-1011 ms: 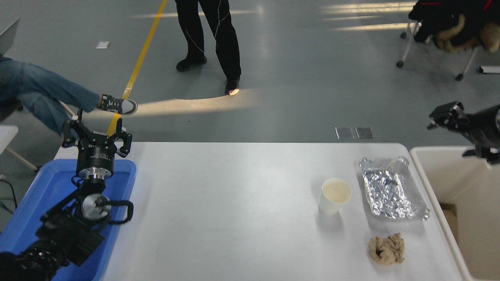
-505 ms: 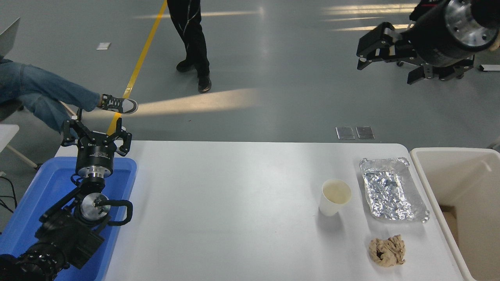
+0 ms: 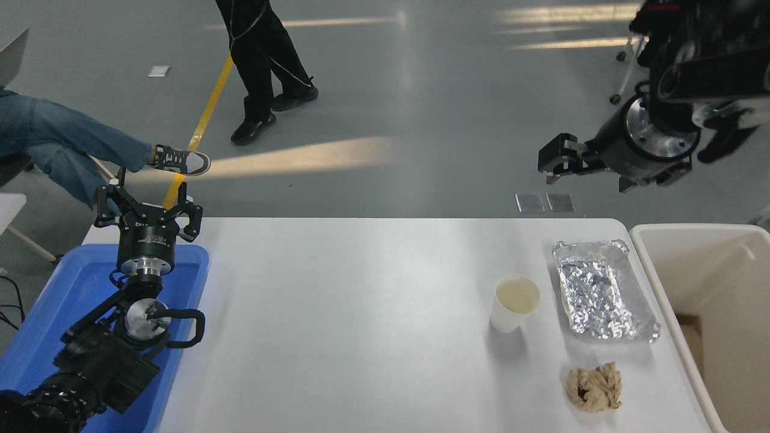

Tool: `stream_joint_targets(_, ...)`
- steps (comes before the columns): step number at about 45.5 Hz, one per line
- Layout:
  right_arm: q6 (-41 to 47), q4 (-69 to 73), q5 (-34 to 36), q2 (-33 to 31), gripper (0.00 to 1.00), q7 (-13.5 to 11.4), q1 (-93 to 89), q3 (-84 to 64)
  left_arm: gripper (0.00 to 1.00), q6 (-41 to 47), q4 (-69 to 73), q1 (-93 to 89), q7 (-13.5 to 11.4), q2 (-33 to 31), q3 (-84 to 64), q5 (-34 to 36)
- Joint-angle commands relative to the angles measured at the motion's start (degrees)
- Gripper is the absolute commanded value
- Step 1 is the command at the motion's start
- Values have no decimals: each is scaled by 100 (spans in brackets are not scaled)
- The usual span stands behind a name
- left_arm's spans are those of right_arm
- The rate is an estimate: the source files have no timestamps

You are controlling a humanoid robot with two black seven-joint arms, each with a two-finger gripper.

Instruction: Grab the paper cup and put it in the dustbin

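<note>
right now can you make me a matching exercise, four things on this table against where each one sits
Things:
1. small white paper cup
2. crinkled silver foil tray
3. crumpled brown paper wad
4. blue plastic tray

Places:
A. table's left end, under the parked left arm
B. near the front edge, right side
C. upright, just left of the foil tray
D. right end of the table, beside the cream-beige rectangular dustbin

Pairs: 1-C, 2-D, 3-B, 4-A

paper cup (image 3: 515, 302) upright on table (image 3: 361, 337), right hand (image 3: 556, 163) raised
</note>
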Motion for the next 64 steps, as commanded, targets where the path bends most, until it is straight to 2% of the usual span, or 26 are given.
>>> stream_joint_targets(1,-705,-343,-314,25,96,6,-1624,429,99,0,0,-7,0,0,0,7)
stream_joint_targets(12,-1101,-1002,-1000,34,94,6,-2679,817,99,0,0,2,0,0,0,7)
stream_joint_targets(39,-1136,-2083,-947,244,93,-3,-3857,1379,99,0,0,-7,0,0,0,-1)
stream_joint_targets(44,-1145,-2443,-982,376,75,-12,-4156,1414,99,-9,0,2,0,0,0,-1)
stream_joint_targets(50,-1145,-2769,-912,491,48,-12,-4402,1423,99,0,0,2,0,-8,0,7)
stream_joint_targets(52,-1145,-2778,-903,499,29,-12,-4420,1432,99,0,0,2,0,0,0,-1)
stream_joint_targets(54,-1145,-2786,-894,508,6,-12,-4446,1432,99,0,0,2,0,0,0,7)
stream_joint_targets(55,-1145,-2795,-894,517,0,-12,-4455,1432,99,0,0,-7,0,0,0,-1)
stream_joint_targets(64,-1145,-2953,-877,543,0,-12,-4385,1441,99,-9,0,2,0,0,0,-1)
